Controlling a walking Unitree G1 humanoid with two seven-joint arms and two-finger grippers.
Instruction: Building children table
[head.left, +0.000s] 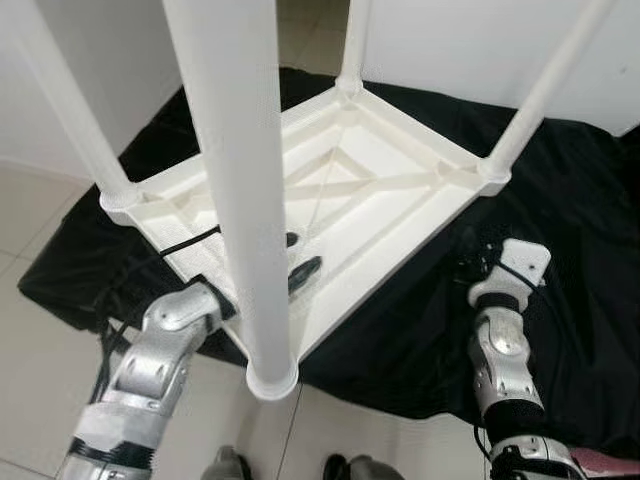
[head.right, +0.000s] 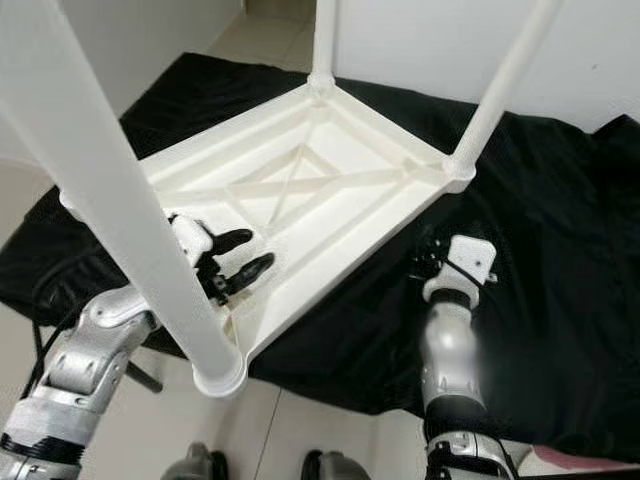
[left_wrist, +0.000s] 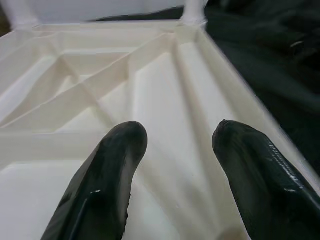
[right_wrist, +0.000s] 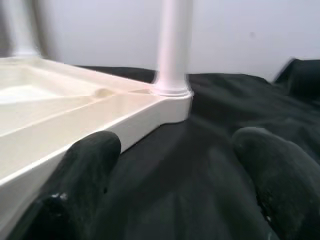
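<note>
The left end effector (head.right: 238, 255) reaches over the near rim into the hollow underside of the upturned white plastic children's table (head.left: 400, 205), its two glossy black fingers (left_wrist: 107, 175) spread apart with nothing between them — they hover just above the ribbed inner surface, pointing toward the right corner. Its silver arm comes up from the lower left, bent at the wrist, passing just behind the nearest leg (head.left: 235, 180), a smooth round white post seated in the near corner socket. The right end effector (right_wrist: 175, 185) sits low over the black cloth (head.left: 560, 250) just beside the table's right rim, fingers parted and gripping nothing, aimed along the rim toward the right corner leg (right_wrist: 172, 47); its arm rises straight from the lower right. The table lies upside down on the crumpled, matte cloth — all four legs standing up — with diagonal stiffening ribs crossing its shallow tray-like underside. Pale tiled floor (head.left: 30, 220) surrounds the cloth.
</note>
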